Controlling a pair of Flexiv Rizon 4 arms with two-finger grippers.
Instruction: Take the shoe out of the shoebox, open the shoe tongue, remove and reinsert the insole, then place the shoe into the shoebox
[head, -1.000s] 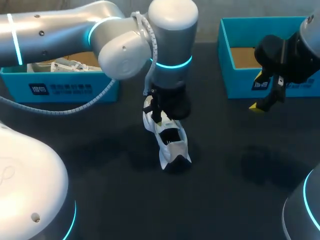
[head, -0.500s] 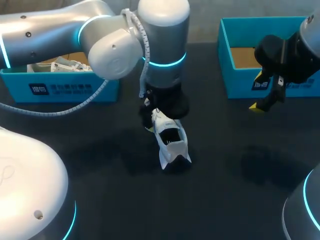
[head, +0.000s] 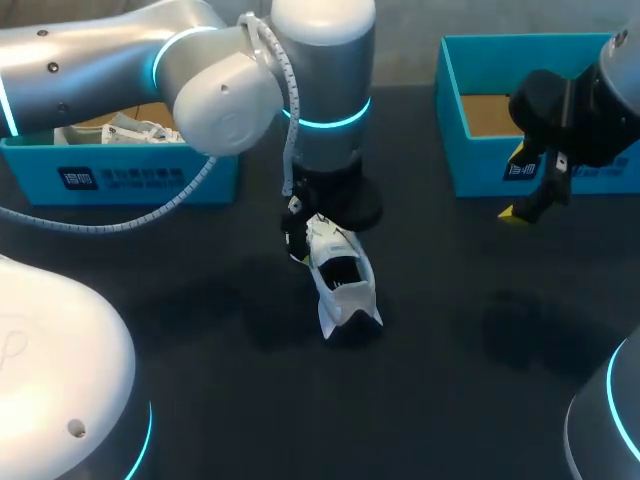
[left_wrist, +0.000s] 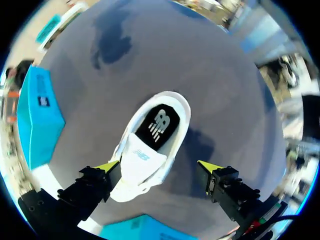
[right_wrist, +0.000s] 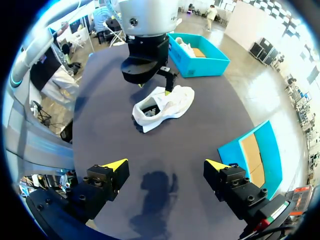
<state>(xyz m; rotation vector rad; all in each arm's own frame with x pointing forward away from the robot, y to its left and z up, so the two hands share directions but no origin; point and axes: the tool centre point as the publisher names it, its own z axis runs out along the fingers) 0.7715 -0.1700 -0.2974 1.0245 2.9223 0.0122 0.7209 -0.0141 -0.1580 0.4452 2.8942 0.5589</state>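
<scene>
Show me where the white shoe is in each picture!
Head view: white shoe with black insole lies mid-table, beside the left end effector.
Left wrist view: between that end effector's open fingers.
Right wrist view: far ahead, under that end effector.
Shared landmark: the left end effector.

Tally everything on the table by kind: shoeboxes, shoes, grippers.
Shoeboxes: 2, left shoebox and right shoebox
Shoes: 2, shoe on the table and shoe in the left shoebox
Grippers: 2, left gripper and right gripper
Total: 6
</scene>
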